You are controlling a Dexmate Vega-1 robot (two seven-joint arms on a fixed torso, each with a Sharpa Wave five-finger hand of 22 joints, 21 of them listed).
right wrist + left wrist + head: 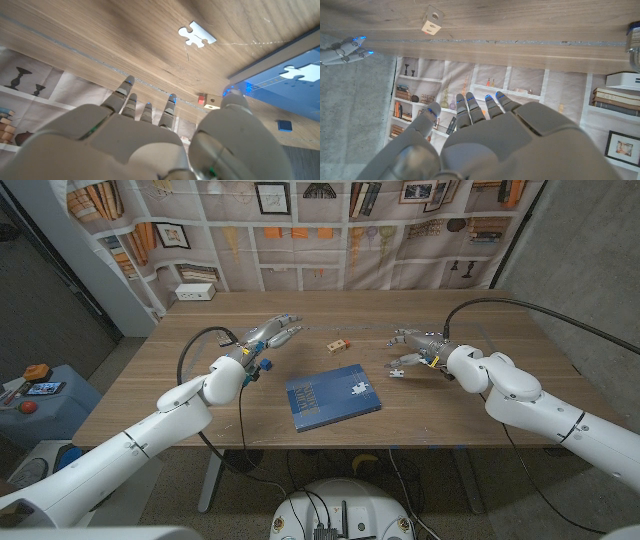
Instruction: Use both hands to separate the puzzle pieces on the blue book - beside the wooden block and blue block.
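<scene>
Nearest in the head view, the blue book (333,396) lies flat just below the frame's centre, a glossy rectangular cover turned slightly askew on the wood-grain counter (150,395). A white puzzle piece (358,386) with knobbed edges rests on its upper right part; in the right wrist view it shows as a pale shape (299,72) on the book's shiny blue face, cut off at the frame's edge. A second white puzzle piece (397,372) lies off the book on bare wood, right of centre, and shows flat and crisp (196,34) in the right wrist view.

Left of centre, the small blue block (266,364) sits close under the left arm's wrist. Above the book, the wooden block (338,345) is a pale oblong with a drilled hole on the face the left wrist view shows (432,21); a solid red piece sits at its end.

The left robot hand (270,335), smooth grey plastic with blue-lit fingertips, hovers with fingers apart and straight, holding nothing. The right robot hand (418,346) hangs near the loose piece, fingers spread and empty.

Beyond the counter's far edge hangs a printed bookshelf backdrop (330,220), its cloth creased.
</scene>
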